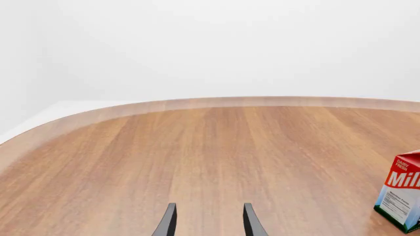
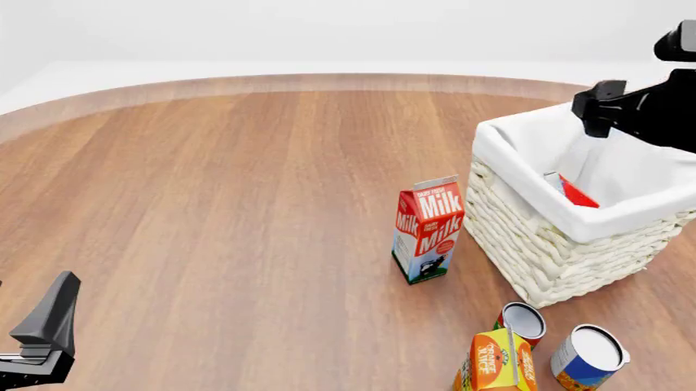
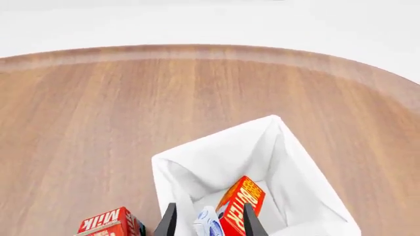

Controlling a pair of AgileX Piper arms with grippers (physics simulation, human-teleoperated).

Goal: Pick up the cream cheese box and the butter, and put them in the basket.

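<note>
The basket (image 2: 544,244) of whitish wicker with white lining stands at the right of the table; it also shows in the right wrist view (image 3: 196,167). The red butter carton (image 3: 241,209) lies tilted inside it and shows in the front view (image 2: 579,195). A small white and blue box, apparently the cream cheese box (image 3: 208,223), lies next to the butter. My right gripper (image 3: 209,206) is open and empty above the basket (image 2: 596,114). My left gripper (image 1: 210,205) is open and empty, low at the near left (image 2: 49,318).
A red milk carton (image 2: 428,230) stands upright just left of the basket and shows in the left wrist view (image 1: 402,196). An orange juice carton (image 2: 495,362) and two cans (image 2: 524,322) (image 2: 589,354) stand near the front edge, in front of the basket.
</note>
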